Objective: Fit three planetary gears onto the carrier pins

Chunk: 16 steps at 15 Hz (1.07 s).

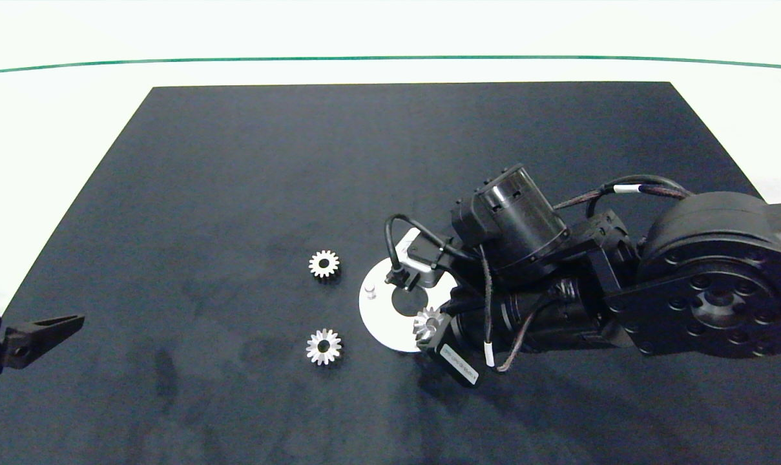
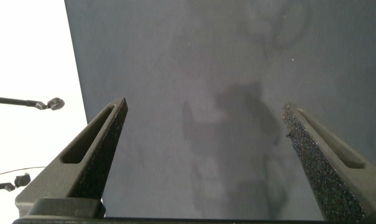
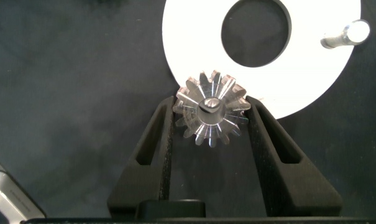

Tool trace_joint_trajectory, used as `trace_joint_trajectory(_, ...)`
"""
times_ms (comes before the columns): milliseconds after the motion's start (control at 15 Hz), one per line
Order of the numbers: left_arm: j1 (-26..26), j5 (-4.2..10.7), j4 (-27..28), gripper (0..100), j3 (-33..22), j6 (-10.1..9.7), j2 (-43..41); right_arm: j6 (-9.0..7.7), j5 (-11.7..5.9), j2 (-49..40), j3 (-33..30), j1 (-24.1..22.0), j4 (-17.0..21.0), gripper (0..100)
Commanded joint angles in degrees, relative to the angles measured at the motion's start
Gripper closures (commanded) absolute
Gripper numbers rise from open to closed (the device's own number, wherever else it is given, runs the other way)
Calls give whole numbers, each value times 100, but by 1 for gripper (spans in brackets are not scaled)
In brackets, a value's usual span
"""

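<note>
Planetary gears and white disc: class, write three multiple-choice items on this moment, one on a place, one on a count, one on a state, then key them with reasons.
1. Where is the left hand?
A. over the disc
B. near the mat's left edge
C. on a gear

2. How many gears lie loose on the mat?
A. none
B. two
C. three

3. The right hand is
A. open, holding nothing
B. shut on a gear
C. shut on the disc

Key: B, it sits far from the white disc; B, the upper loose gear and lower loose gear lie left of the disc; B, its fingers flank the held gear at the disc's rim.
</note>
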Motion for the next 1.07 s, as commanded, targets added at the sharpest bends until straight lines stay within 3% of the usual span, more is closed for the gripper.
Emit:
trace_joint_trajectory(67,4,3,11,0,9,6,-18,-12,0,58,-1,-36,4,69)
trace_joint_trajectory(800,4,3,11,0,26,15,-44,-12,0,163,17,-19,-163,69)
trace_joint_trajectory(867,4,3,11,0,26,15,-44,-12,0,163,25,-10,-154,0)
trace_joint_trajectory(1067,4,3,11,0,26,15,-44,-21,0,154,34,-1,-154,0)
